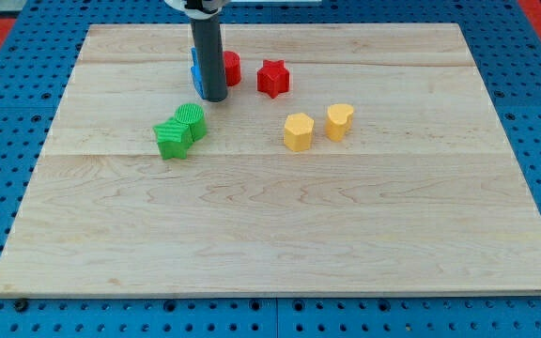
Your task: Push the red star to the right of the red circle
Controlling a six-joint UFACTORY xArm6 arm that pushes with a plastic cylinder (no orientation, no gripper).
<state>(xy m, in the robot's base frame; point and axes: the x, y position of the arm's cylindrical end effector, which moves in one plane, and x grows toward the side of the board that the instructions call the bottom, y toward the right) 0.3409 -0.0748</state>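
Note:
The red star [272, 78] lies near the view's top centre of the wooden board [280, 225]. The red circle [231, 68] sits just to the star's left, partly hidden behind my rod. My tip [213, 97] rests on the board just below and left of the red circle, about 60 px left of the red star. A blue block [195, 73] peeks out from behind the rod on its left side; its shape is hidden.
Two green blocks touch each other below the tip: a green star-like block [171, 139] and a green round-ish block [192, 121]. A yellow hexagon-like block [298, 131] and a yellow heart-like block [339, 121] stand right of centre.

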